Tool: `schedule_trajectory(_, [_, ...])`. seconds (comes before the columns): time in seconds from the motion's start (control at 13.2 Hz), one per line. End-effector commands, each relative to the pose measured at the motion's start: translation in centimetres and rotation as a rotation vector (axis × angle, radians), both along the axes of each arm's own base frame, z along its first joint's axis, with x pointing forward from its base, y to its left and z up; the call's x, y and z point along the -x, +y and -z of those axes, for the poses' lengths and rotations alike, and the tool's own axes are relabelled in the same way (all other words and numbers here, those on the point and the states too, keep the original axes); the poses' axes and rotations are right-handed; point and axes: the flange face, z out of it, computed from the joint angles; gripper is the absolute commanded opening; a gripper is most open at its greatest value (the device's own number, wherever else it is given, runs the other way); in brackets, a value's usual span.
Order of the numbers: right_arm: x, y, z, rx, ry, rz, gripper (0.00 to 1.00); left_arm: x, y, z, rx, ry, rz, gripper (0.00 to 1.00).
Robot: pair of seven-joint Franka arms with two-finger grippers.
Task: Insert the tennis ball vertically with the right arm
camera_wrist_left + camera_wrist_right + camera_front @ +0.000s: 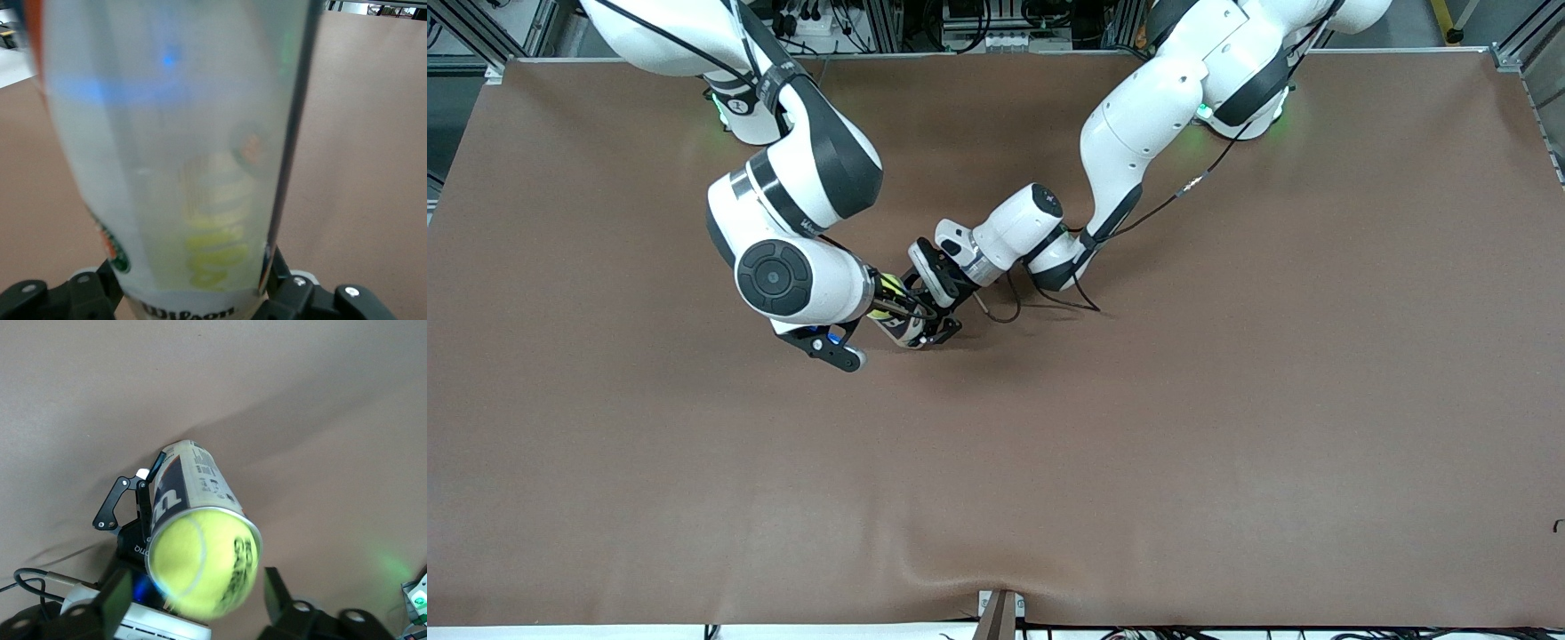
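Observation:
A clear Wilson tennis ball can stands upright near the table's middle, held low down by my left gripper. In the left wrist view the can fills the frame between the fingers of the left gripper. My right gripper hangs right over the can's mouth. In the right wrist view the yellow tennis ball sits at the can's open rim, blurred. The right gripper is open, with a gap between each finger and the ball. The ball shows partly in the front view.
The brown table mat spreads wide around the can, with a small ripple at its edge nearest the front camera. The left arm's black cable loops on the mat beside its wrist. Both arms crowd together over the can.

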Motion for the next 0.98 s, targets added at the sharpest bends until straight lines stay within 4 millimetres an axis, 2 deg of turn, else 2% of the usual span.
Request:
schedule_trajectory(0.0, [-0.2,-0.4,-1.0,-0.006,-0.003,0.031,1.00,-0.1,-0.1,-0.4,0.012,-0.014,0.003,0.82])
schedule_trajectory(0.15, [-0.5,-1.0,-1.7,-0.009,-0.011,0.031,1.00,-0.1,-0.1,-0.4,0.012,-0.012,0.003,0.82])
schedule_trajectory(0.23, [-0.8,-2.0,-2.4,-0.007,-0.010,0.043,1.00,-0.2,-0.1,-0.4,0.012,-0.012,0.001,0.82])
schedule_trajectory(0.68, [-5.9,-9.6,-11.1,-0.087,-0.181,0.135,1.00,0.0,-0.1,-0.2,0.008,-0.010,0.005,0.83])
schedule_trajectory(0.75, [-6.6,-11.5,-11.7,-0.106,-0.202,0.105,1.00,0.0,-0.1,-0.2,0.008,-0.009,0.004,0.84])
schedule_trajectory(0.91, [-7.3,-14.1,-12.0,-0.125,-0.226,0.007,1.00,0.0,-0.1,-0.1,0.007,-0.009,0.005,0.85])
